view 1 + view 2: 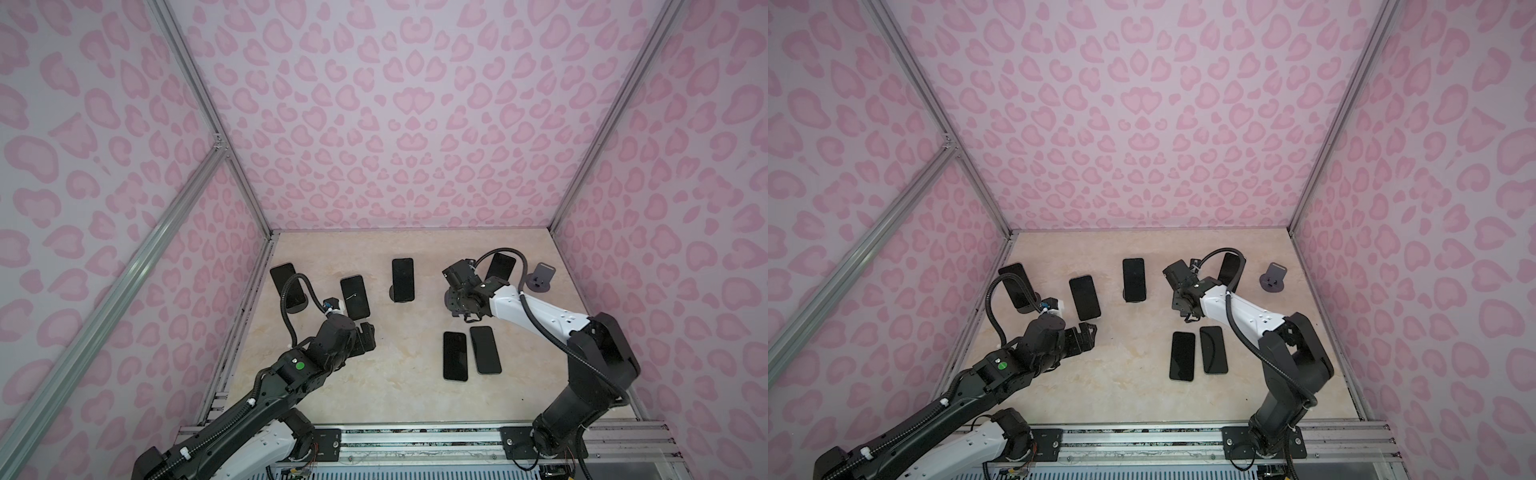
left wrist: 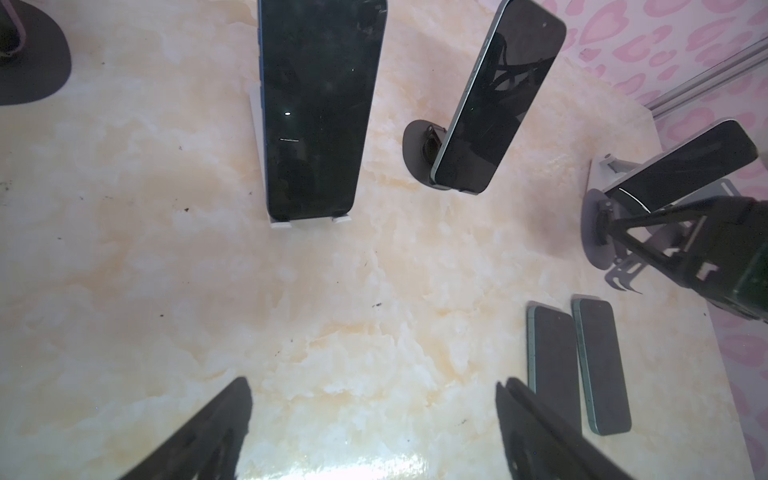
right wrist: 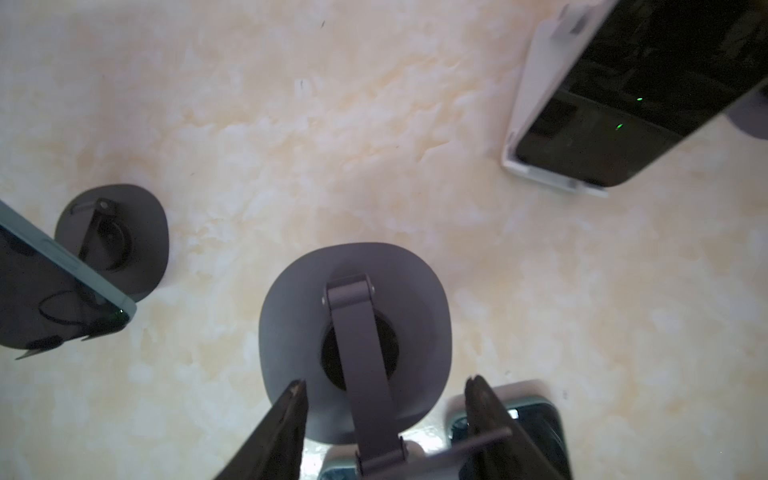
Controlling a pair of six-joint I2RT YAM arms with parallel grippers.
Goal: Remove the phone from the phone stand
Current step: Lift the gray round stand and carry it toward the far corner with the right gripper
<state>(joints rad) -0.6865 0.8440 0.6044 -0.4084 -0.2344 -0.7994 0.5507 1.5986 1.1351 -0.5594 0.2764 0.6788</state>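
Observation:
Several dark phones lean on stands. One phone [image 1: 286, 282] is at the far left, another [image 1: 355, 297] [image 2: 316, 108] is on a white stand [image 3: 536, 95], one [image 1: 403, 279] [image 2: 498, 95] is in the middle, and one [image 1: 500, 266] is behind my right arm's cable. My right gripper [image 1: 455, 307] [image 3: 386, 381] holds an empty grey phone stand [image 3: 291, 316]. Its jaws are closed on the stand's top plate. My left gripper [image 1: 368, 332] [image 2: 374, 384] is open over bare table, just in front of the white-stand phone.
Two phones [image 1: 455, 355] [image 1: 485, 349] lie flat, screens up, just in front of the right gripper. Another empty grey stand [image 1: 542, 276] is at the back right. Pink patterned walls close in the marble tabletop [image 1: 374, 395] on three sides.

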